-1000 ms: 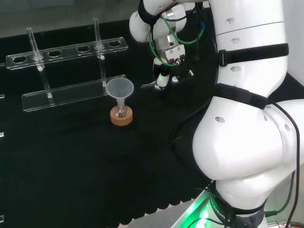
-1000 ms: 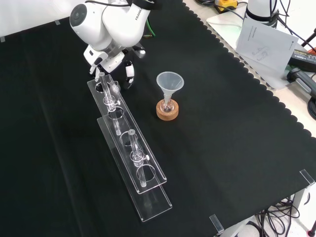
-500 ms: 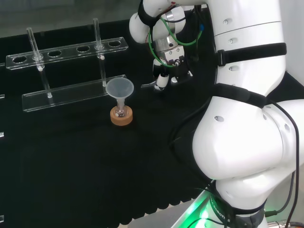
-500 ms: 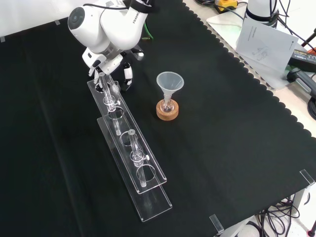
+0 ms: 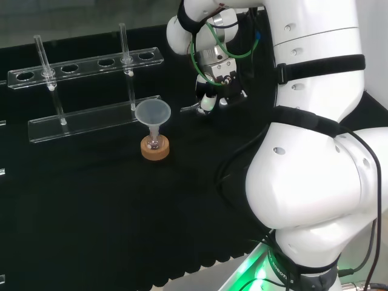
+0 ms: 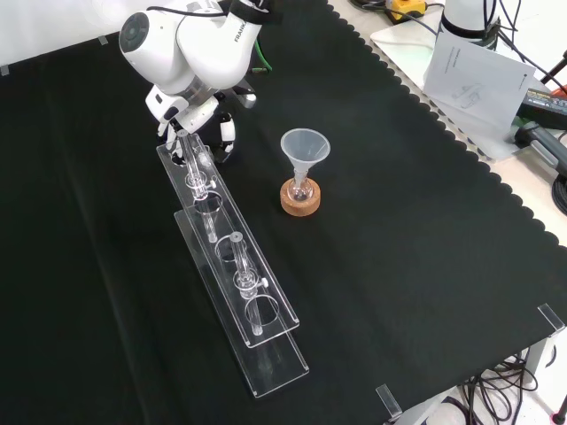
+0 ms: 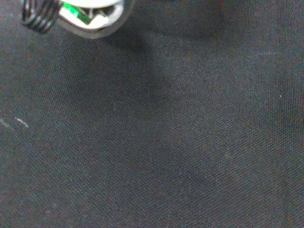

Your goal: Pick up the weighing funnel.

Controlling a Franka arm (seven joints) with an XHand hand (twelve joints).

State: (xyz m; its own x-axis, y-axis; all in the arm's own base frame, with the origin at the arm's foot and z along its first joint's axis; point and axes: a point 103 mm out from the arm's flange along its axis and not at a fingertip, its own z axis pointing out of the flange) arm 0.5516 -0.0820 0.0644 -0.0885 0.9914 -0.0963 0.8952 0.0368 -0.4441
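Lying just beside the hand (image 5: 208, 100): the weighing funnel (image 5: 188, 110).

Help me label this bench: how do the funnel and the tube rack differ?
The funnel is a cloudy cone standing mouth up; the tube rack is a long, clear, two-level frame. The funnel's stem sits in a small flask on a cork ring; the tube rack rests directly on the black cloth and holds upright tubes. Both are see-through.
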